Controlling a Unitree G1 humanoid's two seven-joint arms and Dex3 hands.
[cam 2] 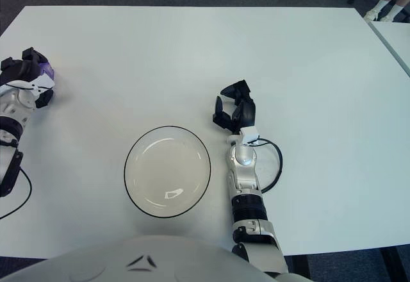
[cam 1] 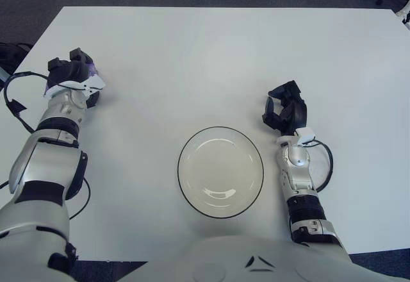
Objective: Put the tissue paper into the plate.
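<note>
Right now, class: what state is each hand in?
Left hand: open over a purple tissue pack.
Right hand: fingers curled, holding nothing, right of the plate.

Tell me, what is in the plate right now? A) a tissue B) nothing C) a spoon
B, the black-rimmed plate shows only its bare white inside, with the right hand beside its right edge and the left hand far off to the left.
</note>
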